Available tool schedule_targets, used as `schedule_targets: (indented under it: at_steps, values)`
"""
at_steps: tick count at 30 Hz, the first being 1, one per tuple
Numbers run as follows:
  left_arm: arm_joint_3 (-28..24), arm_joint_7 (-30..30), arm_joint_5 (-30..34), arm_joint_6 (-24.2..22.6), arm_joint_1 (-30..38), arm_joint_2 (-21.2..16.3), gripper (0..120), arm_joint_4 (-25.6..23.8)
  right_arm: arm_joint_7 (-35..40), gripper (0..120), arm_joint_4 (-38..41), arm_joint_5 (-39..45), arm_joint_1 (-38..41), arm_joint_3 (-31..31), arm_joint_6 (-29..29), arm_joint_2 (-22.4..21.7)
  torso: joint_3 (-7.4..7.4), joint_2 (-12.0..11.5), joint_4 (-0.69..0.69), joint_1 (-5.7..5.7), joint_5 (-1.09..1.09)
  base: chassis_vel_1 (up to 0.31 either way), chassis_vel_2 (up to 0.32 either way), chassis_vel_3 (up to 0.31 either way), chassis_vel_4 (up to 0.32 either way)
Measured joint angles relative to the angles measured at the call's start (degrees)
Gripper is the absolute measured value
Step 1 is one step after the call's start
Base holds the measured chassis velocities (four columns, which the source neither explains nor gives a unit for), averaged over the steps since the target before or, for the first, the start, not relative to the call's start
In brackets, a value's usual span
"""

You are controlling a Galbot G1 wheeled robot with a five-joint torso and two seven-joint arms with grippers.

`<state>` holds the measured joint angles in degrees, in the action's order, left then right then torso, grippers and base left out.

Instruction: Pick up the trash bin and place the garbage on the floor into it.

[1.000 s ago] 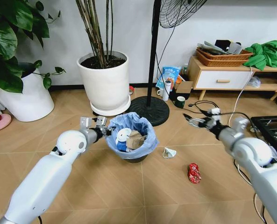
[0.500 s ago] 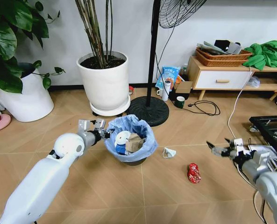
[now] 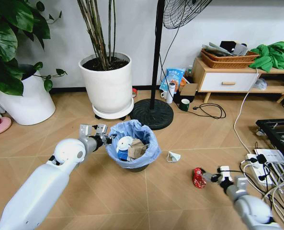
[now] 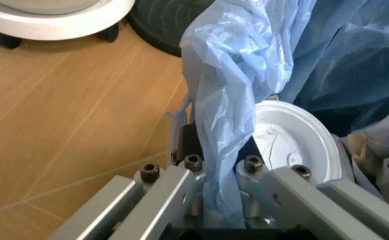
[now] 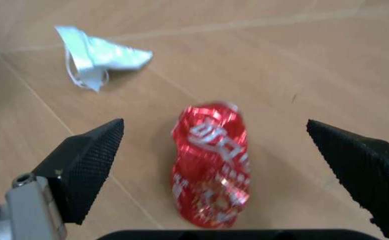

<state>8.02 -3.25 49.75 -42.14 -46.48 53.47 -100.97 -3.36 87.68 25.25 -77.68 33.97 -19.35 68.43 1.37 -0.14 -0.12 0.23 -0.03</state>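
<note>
— Chevron-plank floor (image 3: 84,191), light brown; two white plant pots (image 3: 107,86) and a fan stand (image 3: 153,112) at the wall. What do we log at centre?

— Trash bin (image 3: 132,146), black, blue bag liner, standing on the floor. Contents: white lid (image 3: 124,142), brown paper (image 3: 138,147).

— Left gripper (image 3: 105,139)?

— At the bin's near-left rim. In the left wrist view we see its fingers (image 4: 174,187) clamped on a fold of the blue bag, the lid just beside them.

— Right gripper (image 3: 210,177)?

— Low over the floor, spread wide, holding nothing. We record the crushed red can (image 5: 211,162) lying between its two black pads (image 5: 88,165), touching neither. Pale blue face mask lies apart, between can and bin.
</note>
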Motion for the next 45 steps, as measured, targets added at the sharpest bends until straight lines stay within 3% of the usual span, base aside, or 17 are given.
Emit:
schedule_targets:
  at_steps: [6, 26, 32, 34, 37, 45]
  values:
    - [0.0, -0.1, 0.0, 0.0, -0.5, 0.1, 0, -0.1, 2.3, 100, -5.4, -2.1, 4.3, -1.6, -1.2, 2.9, 0.0, 0.0, 0.0, 0.0, -0.04, 0.0, 0.0, 0.0, 0.0]
    - [-0.6, -0.1, -0.1, 0.0, 0.1, 1.0, 0, 0.6, 3.9, 100, -11.8, -3.8, 9.5, -2.5, -3.5, 5.5, 0.0, 0.0, -0.01, 0.0, -0.02, 0.0, 0.0, 0.0, 0.0]
    - [-0.6, -0.2, -0.1, 0.0, 0.1, 1.1, 0, 0.6, 4.1, 81, -13.3, -4.4, 10.5, -2.5, -3.6, 6.0, 0.0, 0.0, 0.0, 0.0, -0.02, 0.0, 0.0, 0.0, 0.0]
    - [-0.6, -0.2, -0.1, 0.0, 0.1, 1.1, 0, 0.6, 4.2, 81, -13.4, -4.4, 10.5, -2.5, -3.6, 6.0, 0.01, 0.0, -0.01, 0.0, -0.02, 0.0, 0.0, 0.0, 0.0]
    - [-0.6, -0.2, -0.1, 0.0, 0.2, 1.1, 0, 0.6, 4.4, 61, -14.1, -4.4, 10.8, -2.5, -3.7, 6.0, 0.01, 0.0, -0.01, 0.0, -0.02, 0.0, 0.0, 0.0, 0.0]
    - [-0.5, -0.3, -0.1, 0.0, 0.1, 1.1, 0, 0.4, 4.5, 34, -15.5, -4.4, 11.1, -2.5, -3.5, 6.1, 0.0, 0.0, -0.01, 0.0, -0.06, 0.0, 0.0, 0.0, 0.0]
